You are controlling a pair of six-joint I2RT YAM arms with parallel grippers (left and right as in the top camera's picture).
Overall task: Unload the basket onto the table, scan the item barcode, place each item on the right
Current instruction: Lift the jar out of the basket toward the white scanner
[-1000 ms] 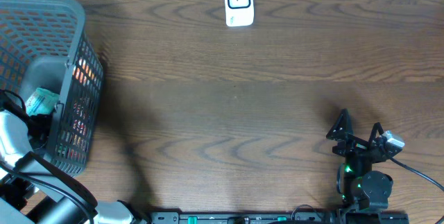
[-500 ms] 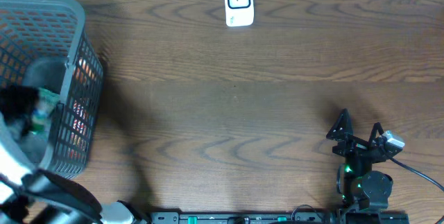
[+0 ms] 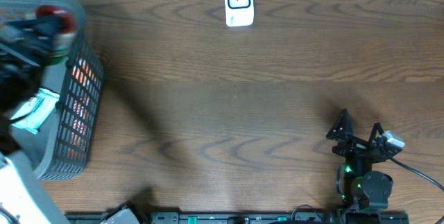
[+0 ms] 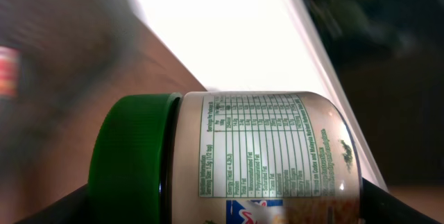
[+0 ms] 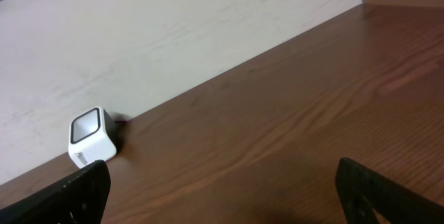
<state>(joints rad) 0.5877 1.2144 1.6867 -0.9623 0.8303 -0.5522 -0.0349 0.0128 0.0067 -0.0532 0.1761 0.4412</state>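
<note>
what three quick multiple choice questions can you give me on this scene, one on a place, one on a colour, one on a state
1. Where on the table does the white scanner stand?
A. at the near edge, by the right arm
B. in the far right corner
C. at the far edge, near the middle

2. What colour is the lid of the jar seen in the left wrist view?
A. green
B. red
C. blue

3. How is the right end effector?
A. shut on the jar
B. open and empty
C. shut on nothing

Answers:
1 C, as the overhead view shows it against the far edge, about midway across.
2 A, as the left wrist view shows a green cap.
3 B, as its fingers stand wide apart with only bare table between them.
</note>
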